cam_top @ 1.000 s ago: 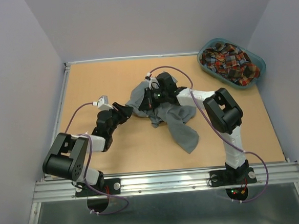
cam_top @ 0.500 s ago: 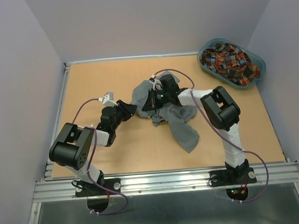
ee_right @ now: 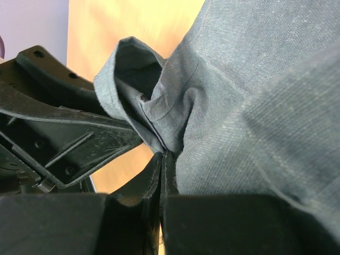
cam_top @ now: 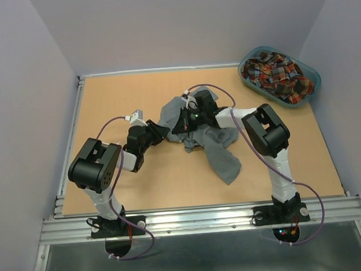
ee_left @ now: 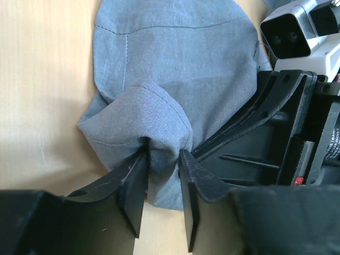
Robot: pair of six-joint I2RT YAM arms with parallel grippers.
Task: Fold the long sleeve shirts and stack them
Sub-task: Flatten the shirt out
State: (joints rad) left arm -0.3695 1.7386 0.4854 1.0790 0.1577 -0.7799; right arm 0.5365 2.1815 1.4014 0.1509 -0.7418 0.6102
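Sitting near the middle of the table [cam_top: 104, 103]: grey shirt [cam_top: 222, 157], crumpled, one sleeve trailing toward the near edge. Teal oval basket [cam_top: 316, 76] at the far right corner, plaid shirt [cam_top: 275, 73] bunched inside. Left gripper [ee_left: 163, 159] grasps a raised fold at the grey shirt's left side, cloth filling the gap between its fingers. Right gripper [ee_right: 162, 159] clenched tight on a thin pinch of the same shirt, just beside the left one.

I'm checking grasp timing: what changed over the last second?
The left gripper moved right to the edge of the grey shirt and closed on a fold. The right gripper stayed shut on it; the plaid shirt stayed in the basket.
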